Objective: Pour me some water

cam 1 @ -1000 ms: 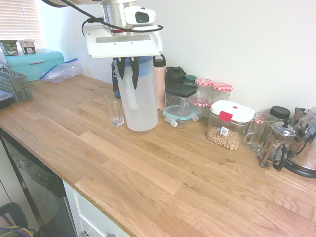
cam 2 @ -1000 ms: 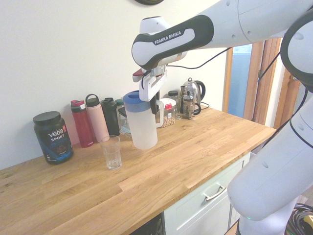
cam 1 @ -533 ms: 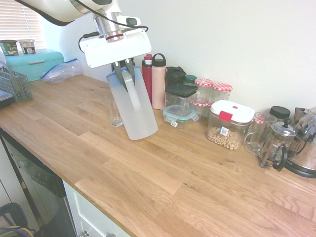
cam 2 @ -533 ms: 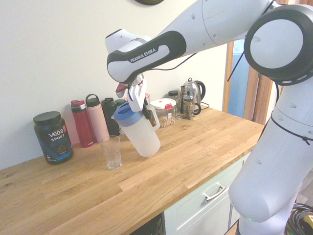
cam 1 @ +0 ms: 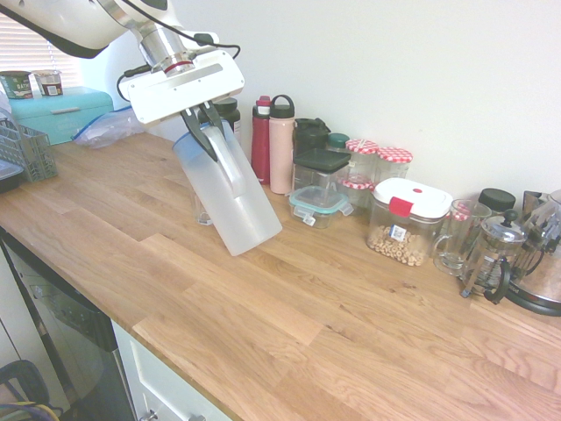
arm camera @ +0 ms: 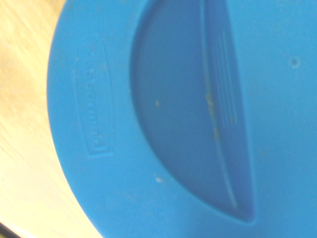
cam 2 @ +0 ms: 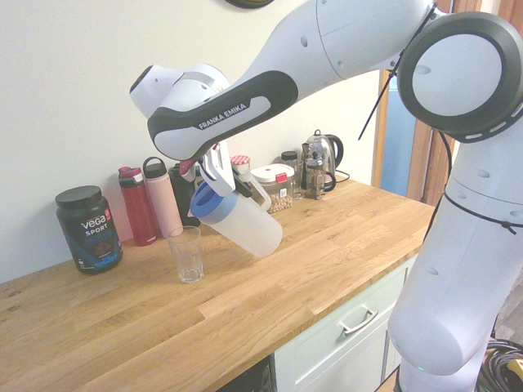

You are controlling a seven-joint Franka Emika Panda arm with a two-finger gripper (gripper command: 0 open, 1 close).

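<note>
A frosted white water pitcher (cam 1: 231, 200) with a blue lid (cam 2: 205, 201) hangs tilted above the wooden counter, its spout end leaning toward a clear empty drinking glass (cam 2: 186, 254). My gripper (cam 1: 209, 139) is shut on the pitcher's handle. In the first exterior view the glass (cam 1: 201, 211) stands behind the pitcher and is mostly hidden. The spout sits just above and beside the glass's rim. I cannot make out any water flowing. The blue lid (arm camera: 188, 124) fills the wrist view.
Against the wall stand a red bottle (cam 1: 260, 140), a pink bottle (cam 1: 281, 145), storage jars and a cereal container (cam 1: 408, 219). A French press (cam 1: 493, 254) and kettle are at far right. A black tub (cam 2: 88, 228) and teal bread box (cam 1: 60, 110) stand beyond the glass.
The pitcher has gone from upright to strongly tilted, its lid end swinging over toward the glass. The arm has shifted toward the glass with it.
</note>
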